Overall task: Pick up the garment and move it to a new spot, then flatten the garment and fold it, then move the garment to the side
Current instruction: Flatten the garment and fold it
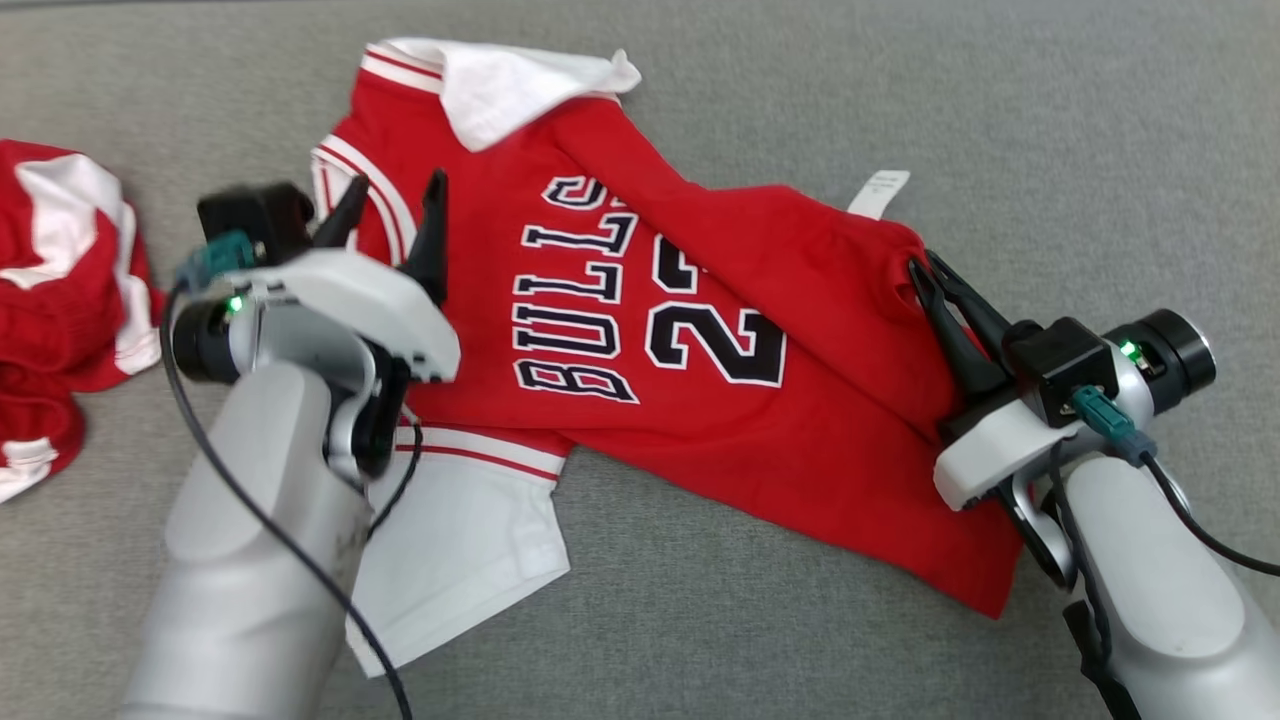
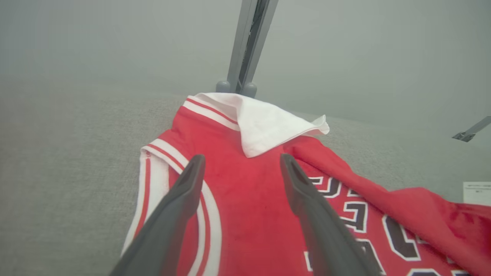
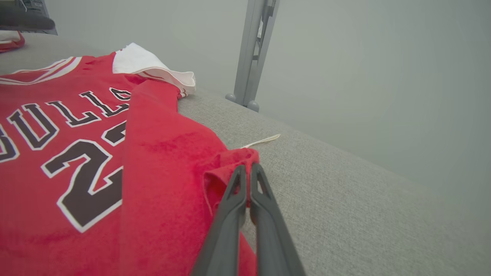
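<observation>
Right gripper (image 1: 920, 278) was clamped tight, tips together on a bunched corner of the jersey's (image 1: 640, 400) red edge; right wrist view showed the cloth puckered at the tips (image 3: 247, 169), so I read it as a real pinch; left gripper (image 1: 397, 190) was spread wide, holding nothing, hovering over the striped neckline on the jersey's left side; left wrist view had both fingers (image 2: 180, 199) straddling red cloth below the turned-over white sleeve (image 2: 268, 122).

Jersey lay face up mid-surface on the grey fabric top (image 1: 1050, 150); a long red flap was folded over across part of the number, with the tag (image 1: 880, 193) poking out beyond it.

Step, as I judged it: flattening, fold not yet begun; next move probably needed the right to draw that flap outward off the print while the left closed on or pinned the shoulder by the flipped sleeve so the body didn't slide; the flipped sleeve needed turning out too.

Counts: two grippers; one jersey in work; two white sleeves on it; one tag; one other crumpled red-and-white garment (image 1: 60, 290) at far left, apart; two grey posts (image 2: 249, 38) behind.
</observation>
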Controlling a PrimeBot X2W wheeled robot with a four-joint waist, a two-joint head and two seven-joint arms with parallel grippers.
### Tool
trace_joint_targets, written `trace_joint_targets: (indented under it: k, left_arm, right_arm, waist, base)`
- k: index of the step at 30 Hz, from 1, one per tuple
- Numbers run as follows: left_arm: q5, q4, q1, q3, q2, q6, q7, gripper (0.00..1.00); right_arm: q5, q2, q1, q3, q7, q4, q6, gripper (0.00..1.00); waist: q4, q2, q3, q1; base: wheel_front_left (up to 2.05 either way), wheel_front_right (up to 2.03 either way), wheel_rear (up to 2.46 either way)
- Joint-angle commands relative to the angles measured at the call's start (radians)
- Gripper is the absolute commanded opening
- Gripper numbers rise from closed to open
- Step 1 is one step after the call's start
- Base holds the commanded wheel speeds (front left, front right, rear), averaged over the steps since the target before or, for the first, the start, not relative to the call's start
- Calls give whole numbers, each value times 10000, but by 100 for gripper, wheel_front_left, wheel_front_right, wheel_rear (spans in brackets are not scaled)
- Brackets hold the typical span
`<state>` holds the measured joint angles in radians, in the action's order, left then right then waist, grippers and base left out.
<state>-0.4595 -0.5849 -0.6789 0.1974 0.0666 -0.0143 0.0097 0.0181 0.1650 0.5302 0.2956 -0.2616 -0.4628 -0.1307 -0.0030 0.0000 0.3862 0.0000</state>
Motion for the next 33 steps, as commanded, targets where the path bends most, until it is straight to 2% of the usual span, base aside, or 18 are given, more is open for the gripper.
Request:
trace_joint_targets:
  k: [1,5,10,13,15,16,17,18,26,30,33]
  left_arm:
    - [-25,-340,-538,-24,16,-117,146,100]
    - [-217,-1453,-1614,8,-18,23,403,100]
    - [-183,-2719,-2676,82,-23,60,238,100]
    - [-74,-3443,-3105,113,31,-173,99,100]
    - [-55,-3817,-3366,124,39,-175,-28,100]
    - [-118,-3949,-3457,119,31,-48,-128,89]
    - [-133,-4056,-3549,137,23,47,-269,29]
    - [-101,-4136,-3632,197,22,169,-389,0]
    - [-418,-4295,-3932,173,-28,869,-1425,0]
    - [-1215,-3955,-4108,-227,-39,1291,-1526,0]
    - [-2121,-3359,-4209,-525,42,1448,-1174,0]
  right_arm:
    - [-27,20,186,37,-50,55,-2,0]
    - [-64,-27,419,166,-50,152,0,0]
    - [-97,-73,612,248,-50,226,0,0]
    - [-118,-105,683,274,-50,236,0,0]
    - [-139,-130,724,295,-50,249,-2,0]
    - [-150,-142,728,310,-50,247,-2,0]
    - [-162,-141,727,311,-50,246,0,0]
    - [-173,-143,732,289,-50,257,0,0]
    - [-131,54,604,-72,-50,421,-2,0]
    - [-233,339,621,-457,-50,644,0,0]
    - [-471,619,762,-748,-50,810,0,0]
  waist:
    - [-337,0,458,0]
    - [-555,0,849,0]
    - [-765,0,1217,0]
    - [-850,0,1337,0]
    - [-893,0,1385,0]
    - [-914,0,1399,0]
    - [-927,0,1404,0]
    - [-930,0,1399,0]
    - [-755,0,1000,0]
    - [-621,0,490,0]
    - [-546,0,-18,0]
  base:
    - [0,0,0]
    - [0,0,0]
    - [0,0,0]
    - [0,0,0]
    - [0,0,0]
    - [0,0,0]
    - [0,0,0]
    - [0,0,0]
    - [0,0,0]
    - [0,0,0]
    - [0,0,0]
